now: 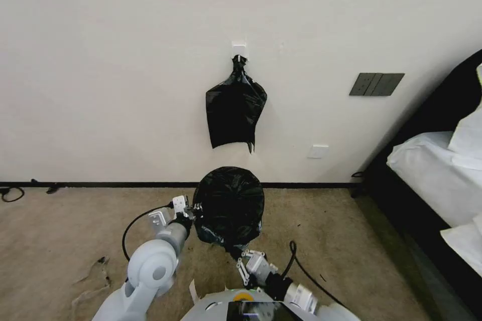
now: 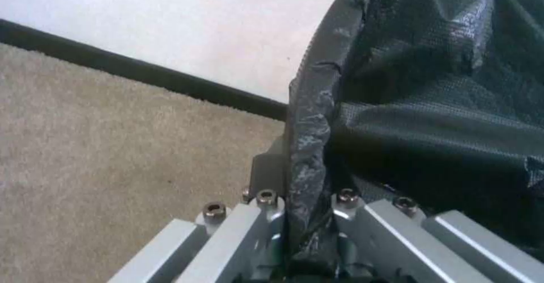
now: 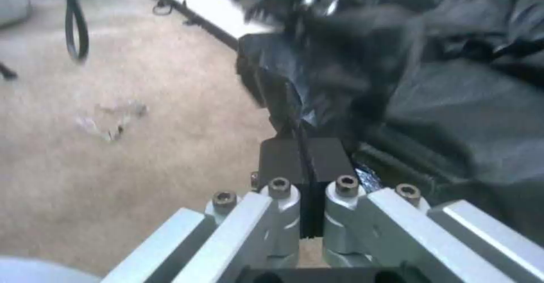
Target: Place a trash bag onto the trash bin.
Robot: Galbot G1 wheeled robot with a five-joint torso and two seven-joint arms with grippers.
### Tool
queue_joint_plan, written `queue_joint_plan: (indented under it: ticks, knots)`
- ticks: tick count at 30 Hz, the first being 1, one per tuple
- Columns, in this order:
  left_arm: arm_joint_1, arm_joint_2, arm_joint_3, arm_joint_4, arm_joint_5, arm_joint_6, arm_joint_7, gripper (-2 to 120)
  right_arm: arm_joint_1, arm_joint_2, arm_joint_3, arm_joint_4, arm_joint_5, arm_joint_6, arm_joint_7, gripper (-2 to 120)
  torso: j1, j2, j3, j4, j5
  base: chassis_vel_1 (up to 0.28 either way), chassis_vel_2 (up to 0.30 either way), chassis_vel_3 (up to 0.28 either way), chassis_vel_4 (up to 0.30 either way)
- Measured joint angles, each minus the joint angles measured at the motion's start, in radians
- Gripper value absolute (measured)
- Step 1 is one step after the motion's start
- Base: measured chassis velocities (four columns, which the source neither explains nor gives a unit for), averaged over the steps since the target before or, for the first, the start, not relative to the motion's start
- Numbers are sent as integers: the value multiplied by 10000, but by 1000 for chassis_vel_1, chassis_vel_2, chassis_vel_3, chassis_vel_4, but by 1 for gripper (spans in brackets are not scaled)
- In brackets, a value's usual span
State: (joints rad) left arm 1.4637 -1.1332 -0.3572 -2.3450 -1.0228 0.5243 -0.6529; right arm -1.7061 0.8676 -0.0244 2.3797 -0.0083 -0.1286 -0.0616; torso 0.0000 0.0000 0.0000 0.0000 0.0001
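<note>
knotted bag bunch [image 1: 234, 110] — on wall hook [image 1: 239, 50] | bed [image 1: 442, 180] — right | scrap [image 1: 93, 273], perhaps plastic

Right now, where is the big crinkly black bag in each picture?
Head view: the trash bag sits low in the middle, between both grippers.
Left wrist view: it covers the right side, its edge pinched.
Right wrist view: it fills the upper right.
Shared landmark: the dark baseboard.

Head cam looked forward and down from well back at the trash bag [image 1: 229, 208] by the wall [image 1: 120, 70]. Both wrist cams sat right up against that bag [image 2: 431, 96] [image 3: 431, 87], peering past their own fingers [image 2: 271, 170] [image 3: 280, 159] across carpet [image 1: 55, 235] beside it.
</note>
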Motion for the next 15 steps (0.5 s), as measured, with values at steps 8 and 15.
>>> queue_joint_plan:
  ticks: [8, 15]
  knots:
    - [103, -34, -76, -177, -389, 58, -227, 1, 430, 281, -8, -1189, -656, 672, 80, 0, 0, 0, 0, 1, 0, 0, 0, 0, 0]
    - [72, -173, -182, -301, -980, 167, -448, 1, 632, 1000, -74, -1813, -486, 705, 421, 0, 0, 0, 0, 0, -2, 0, 0, 0, 0]
